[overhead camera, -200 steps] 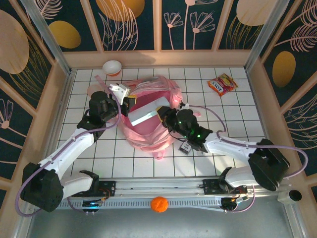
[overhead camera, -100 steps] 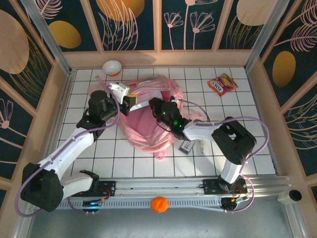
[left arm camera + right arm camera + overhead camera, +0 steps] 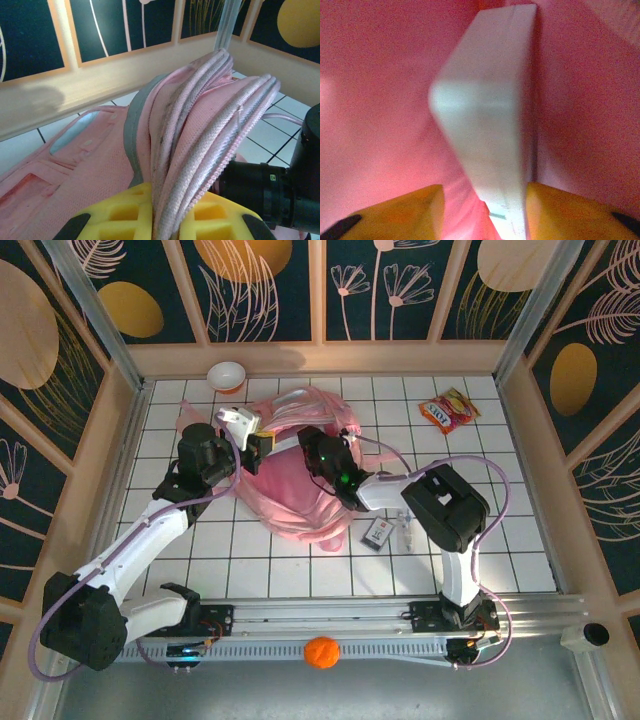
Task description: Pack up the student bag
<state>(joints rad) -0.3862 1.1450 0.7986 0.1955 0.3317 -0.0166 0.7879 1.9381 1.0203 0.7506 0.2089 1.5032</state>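
Pinching the bag's mouth: left gripper (image 3: pixel 256 447) (image 3: pixel 165 216) has its yellow fingers (image 3: pixel 117 214) closed on a bunched fold of zipper trim (image 3: pixel 200 125), which stands up between them.

- Student bag (image 3: pixel 300 502) (image 3: pixel 75 165) lies about mid-table on the white grid table (image 3: pixel 500 530), between the two arms.
- Its long axis runs roughly near-to-far and leans slightly. The mouth opens upward, toward the top camera. The closed end is down on the table.
- The mouth edge is lifted off the table at the left gripper; the rest of the bag stands open.
- Right gripper (image 3: pixel 312 447) (image 3: pixel 505 210) is at the mouth from the right side, just beside the left gripper.
- In the right wrist view it has a flat white slab (image 3: pixel 490 115) edge-on between its open fingers, with pink fabric (image 3: pixel 380 100) on both sides, so the slab is inside the bag.
- I can't tell whether the slab is a box or a book; the view is blurred.

Other items:
- A small bowl (image 3: pixel 226 375) sits at the far edge, well apart from the bag.
- A red and yellow snack packet (image 3: pixel 449 410) is at far right.
- A small dark card-like item (image 3: pixel 378 532) lies near the bag's near-right edge, not touching as far as I can see.
- An orange ball (image 3: pixel 321 652) is on the front rail.
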